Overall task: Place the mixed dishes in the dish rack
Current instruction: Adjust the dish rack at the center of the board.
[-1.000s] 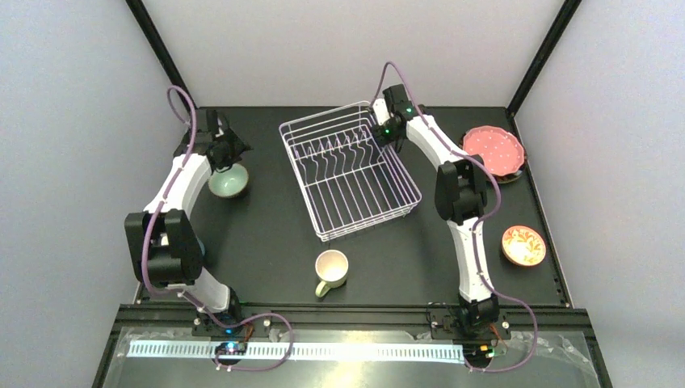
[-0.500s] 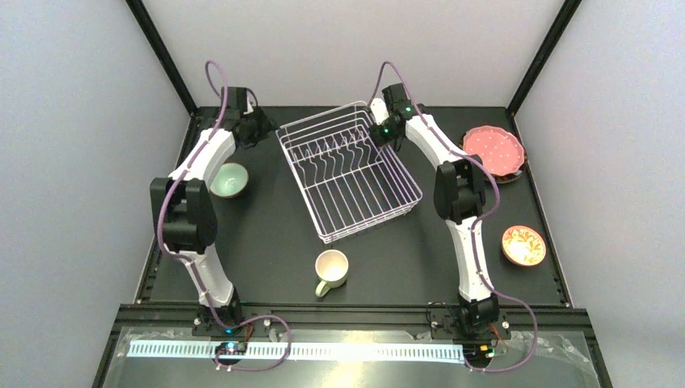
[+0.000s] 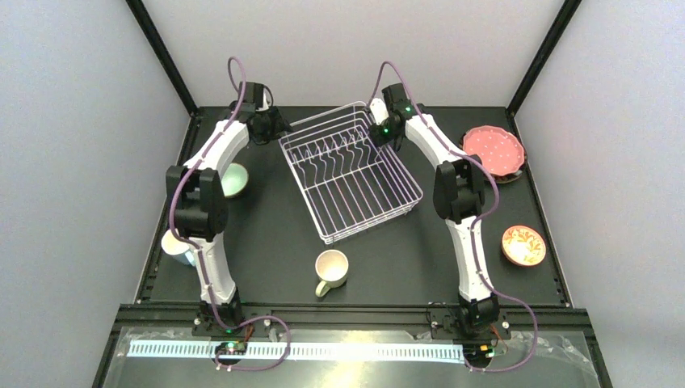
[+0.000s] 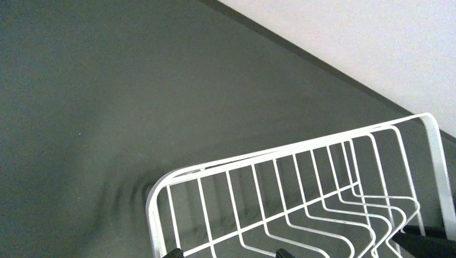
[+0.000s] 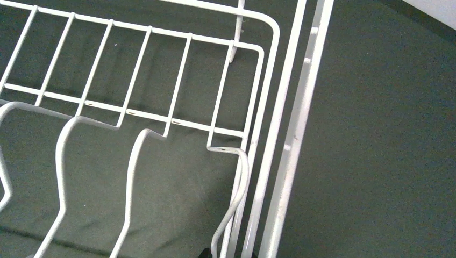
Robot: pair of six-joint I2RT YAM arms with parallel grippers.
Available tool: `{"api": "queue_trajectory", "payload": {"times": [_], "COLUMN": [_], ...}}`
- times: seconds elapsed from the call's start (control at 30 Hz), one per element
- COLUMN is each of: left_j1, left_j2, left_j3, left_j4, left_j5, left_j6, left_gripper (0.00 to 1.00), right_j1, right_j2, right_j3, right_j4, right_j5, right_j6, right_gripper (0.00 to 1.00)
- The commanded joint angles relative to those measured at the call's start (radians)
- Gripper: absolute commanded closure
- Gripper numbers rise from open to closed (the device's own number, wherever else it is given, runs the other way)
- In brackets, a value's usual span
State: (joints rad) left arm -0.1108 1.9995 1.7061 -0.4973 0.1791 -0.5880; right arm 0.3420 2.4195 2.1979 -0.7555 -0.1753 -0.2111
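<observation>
Left arm point(image 3: 222, 145) has swung from the pale-green bowl point(image 3: 234, 179) to the far-left corner of the dish rack point(image 3: 300, 187), jaws wide apart, while the right arm point(image 3: 428, 137) keeps its jaws clamped on the far-right rim of that rack, which sits mid-counter point(image 3: 266, 234).

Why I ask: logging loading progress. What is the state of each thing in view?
White wire dish rack: empty.
Cream mug: upright, outside rack.
Pale-green bowl: upright, outside rack.
Light-blue mug: outside rack, partly hidden.
Pink dotted plate: lying flat, outside rack.
Small orange-patterned bowl: upright, outside rack.
Left gripper: open, holding nothing.
Right gripper: at rack's rim, grip unclear.
</observation>
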Motion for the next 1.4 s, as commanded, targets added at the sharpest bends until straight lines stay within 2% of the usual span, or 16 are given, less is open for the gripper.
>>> {"api": "queue_trajectory", "payload": {"times": [0.0,0.43,0.83,1.2,1.37], "left_j1": [-0.004,-0.003,-0.001,-0.003,-0.003], "left_j2": [0.008,-0.034,-0.101,-0.100,-0.077], "left_j3": [0.025,0.018,-0.016,-0.128,-0.127], "left_j4": [-0.073,-0.141,-0.140,-0.101,-0.074], "left_j5": [-0.023,-0.092,-0.151,-0.122,-0.106], "left_j6": [0.038,0.074,0.071,0.058,0.043], "left_gripper": [0.01,0.01,0.01,0.01,0.01], "right_j1": [0.003,0.003,0.003,0.003,0.003], "right_j2": [0.040,0.055,0.072,0.071,0.067], "right_j3": [0.026,0.033,0.056,0.057,0.056], "right_j4": [0.082,0.085,0.081,0.079,0.076], "right_j5": [0.025,0.025,0.026,0.012,0.001], "right_j6": [-0.131,-0.128,-0.125,-0.117,-0.113], "right_gripper": [0.85,0.85,0.86,0.86,0.86]}}
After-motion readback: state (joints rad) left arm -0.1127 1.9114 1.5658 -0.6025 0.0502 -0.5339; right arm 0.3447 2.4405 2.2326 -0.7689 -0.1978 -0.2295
